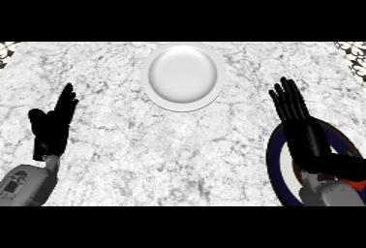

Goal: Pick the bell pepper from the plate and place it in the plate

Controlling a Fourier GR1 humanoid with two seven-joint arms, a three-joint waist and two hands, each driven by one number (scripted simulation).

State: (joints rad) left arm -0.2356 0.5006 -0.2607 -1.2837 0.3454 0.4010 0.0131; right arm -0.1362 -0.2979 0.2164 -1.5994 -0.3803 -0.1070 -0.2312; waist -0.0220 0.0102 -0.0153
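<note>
A white plate (148, 77) lies at the far middle of the marble counter and holds nothing. At the right edge sits a dark blue-rimmed plate (274, 162), mostly covered by my right hand (306, 133). That hand is open, fingers straight and pointing away, thumb stretched to the right over the plate. A small orange-red sliver, likely the bell pepper (356, 184), shows just below the thumb; the rest of it is hidden by my hand and forearm. My left hand (52, 128) rests open at the left, fingers up, far from both plates.
The grey-white marble counter (164, 155) spreads between the two hands. Patterned dark tiles (7, 48) show at the far corners, beyond the counter's edge.
</note>
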